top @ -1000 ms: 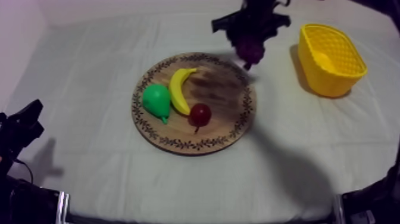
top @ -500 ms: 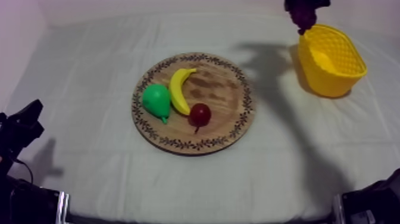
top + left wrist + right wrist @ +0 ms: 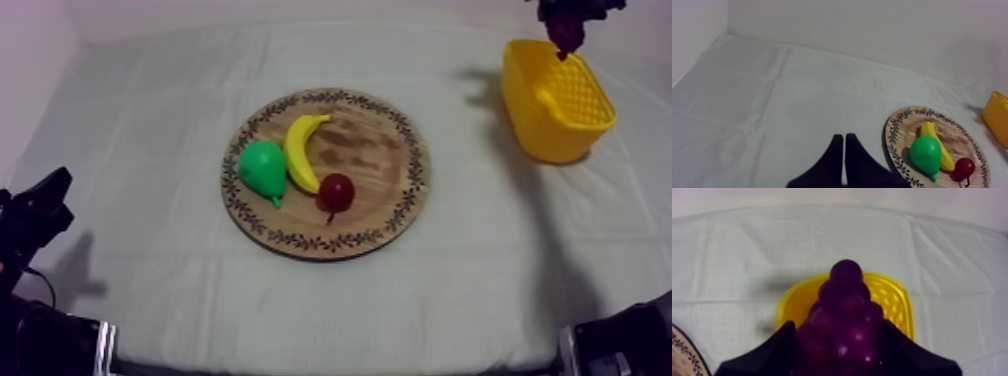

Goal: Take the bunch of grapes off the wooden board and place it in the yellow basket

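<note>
Holding the bunch of grapes [image 3: 844, 305] clamped in my right gripper [image 3: 839, 335] over the yellow basket [image 3: 560, 135] rim, two o'clock from the wooden board [image 3: 372, 150], I should centre, lower, then release; my left gripper [image 3: 843, 142] rests pinched empty.

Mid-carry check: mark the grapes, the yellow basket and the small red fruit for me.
bunch of grapes [image 3: 844, 315]: right wrist view, middle of the cluster.
yellow basket [image 3: 556, 140]: top view, its near outer wall.
small red fruit [image 3: 336, 190]: top view, centre of its body, on the board.
</note>
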Tool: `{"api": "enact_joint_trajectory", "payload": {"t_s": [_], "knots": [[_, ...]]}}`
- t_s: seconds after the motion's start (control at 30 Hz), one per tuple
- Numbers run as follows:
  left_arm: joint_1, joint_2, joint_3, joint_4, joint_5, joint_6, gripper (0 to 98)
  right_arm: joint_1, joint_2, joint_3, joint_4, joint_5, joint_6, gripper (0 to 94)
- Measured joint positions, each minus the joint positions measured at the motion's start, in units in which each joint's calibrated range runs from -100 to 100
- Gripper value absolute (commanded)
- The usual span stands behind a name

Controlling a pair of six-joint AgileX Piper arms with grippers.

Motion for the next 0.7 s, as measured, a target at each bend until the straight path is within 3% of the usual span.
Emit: {"api": "enact_joint_trajectory", "payload": {"t_s": [0.33,0.53,0.7], "knots": [[0.0,0.0,0.0,0.0,0.0,0.0,0.1,3.3,1.5,7.2,-2.2,-11.4,1.9,28.8],[0.0,0.0,0.0,0.0,0.0,0.0,0.1,4.4,4.1,11.8,-2.0,-17.8,2.5,30.5],[0.0,0.0,0.0,0.0,0.0,0.0,0.1,4.7,6.5,13.3,-1.9,-21.3,3.0,37.1]]}}
